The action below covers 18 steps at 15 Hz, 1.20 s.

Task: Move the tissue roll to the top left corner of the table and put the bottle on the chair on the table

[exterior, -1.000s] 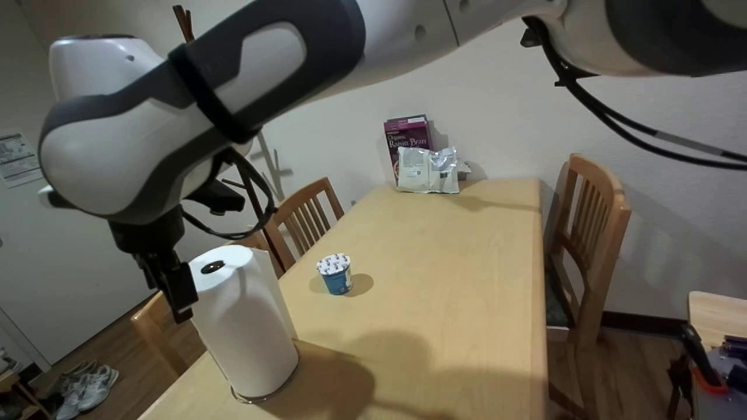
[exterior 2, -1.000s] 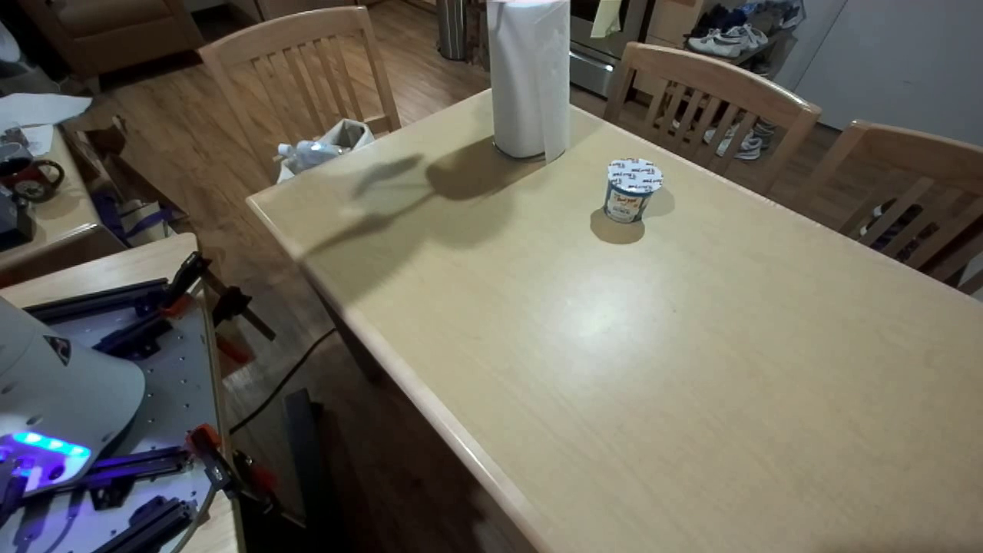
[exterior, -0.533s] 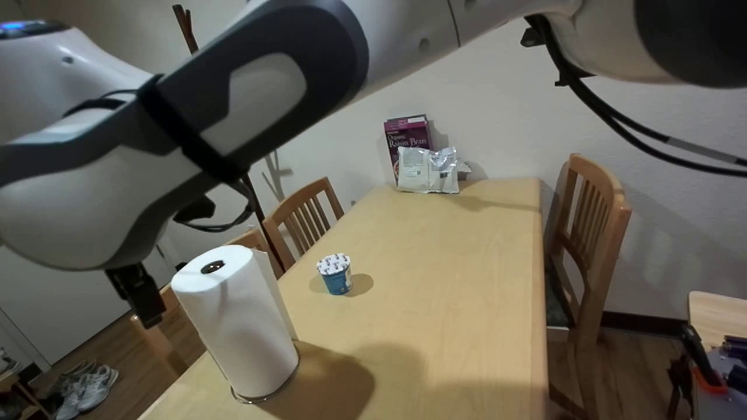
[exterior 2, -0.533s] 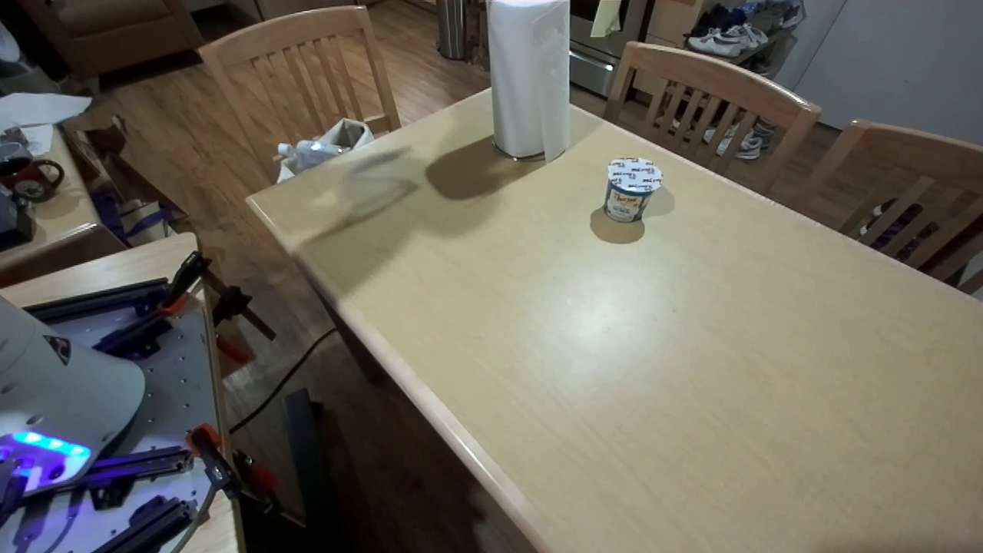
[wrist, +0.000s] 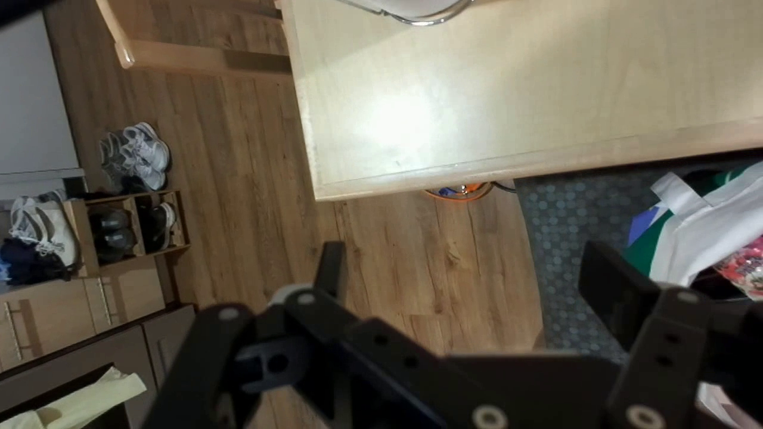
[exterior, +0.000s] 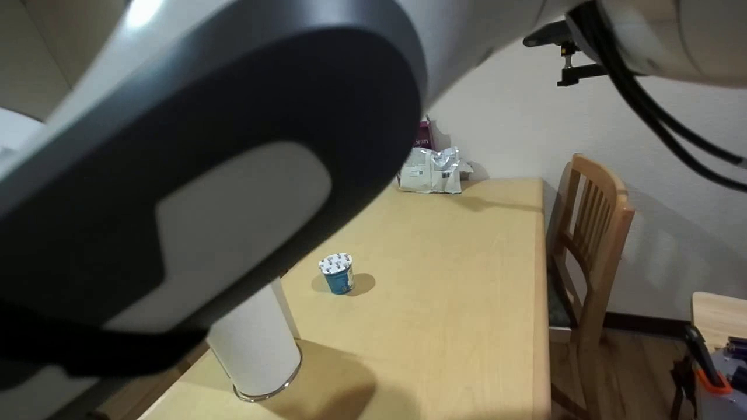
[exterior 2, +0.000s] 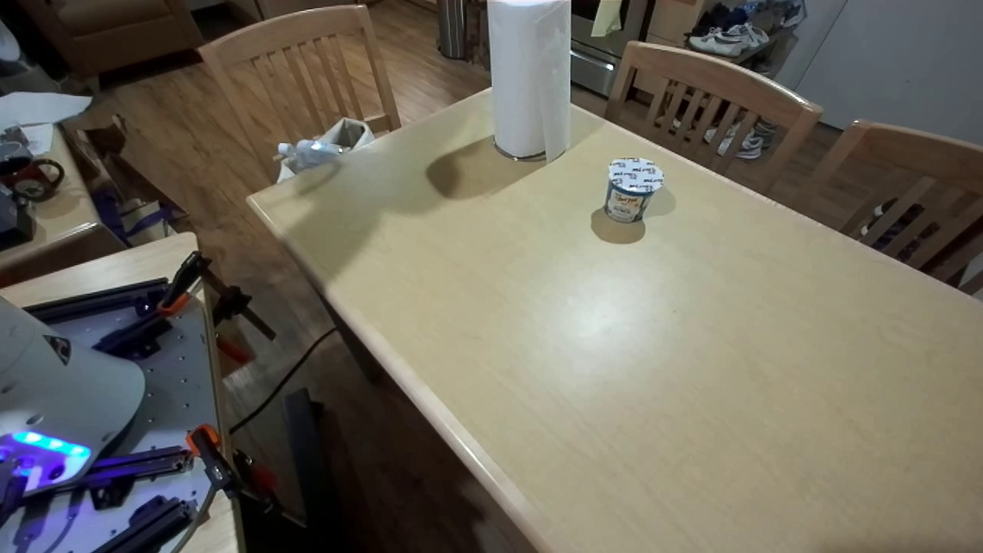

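Gripper [wrist: 465,259] spread wide, holding nothing, hanging past bench [wrist: 536,89] end, floor [wrist: 417,268] below
Tissue roll [exterior 2: 528,84] upright, on bench side of gripper near corner; probably set already
Chair [wrist: 572,208] lower, to gripper's side, along bench end
Bottle [exterior 2: 311,153] out of wrist view, lying in or on pale bag [exterior 2: 357,136] by chair, cap seemingly pointing away from gripper
Coming move likely: sideways along bench end, then down to bottle

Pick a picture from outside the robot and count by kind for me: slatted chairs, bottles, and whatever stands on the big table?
Slatted wooden chairs: 3
Clear plastic bottle: 1
Paper towel roll: 1
Small lidded cup: 1
Total, in an exterior view: 6
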Each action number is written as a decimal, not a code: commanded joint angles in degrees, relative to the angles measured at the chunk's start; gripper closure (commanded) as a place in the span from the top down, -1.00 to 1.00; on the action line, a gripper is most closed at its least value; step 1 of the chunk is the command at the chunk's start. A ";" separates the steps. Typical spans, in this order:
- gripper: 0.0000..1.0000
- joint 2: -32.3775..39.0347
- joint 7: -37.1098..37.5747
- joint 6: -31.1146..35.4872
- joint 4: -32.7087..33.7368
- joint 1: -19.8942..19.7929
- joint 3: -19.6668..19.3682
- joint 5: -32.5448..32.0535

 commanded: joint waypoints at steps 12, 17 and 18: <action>1.00 -2.29 5.47 -8.29 -2.80 1.87 1.25 5.59; 1.00 -6.40 13.31 -10.58 -10.27 3.25 4.28 13.11; 1.00 -7.47 14.42 -9.74 -12.85 3.49 5.20 14.80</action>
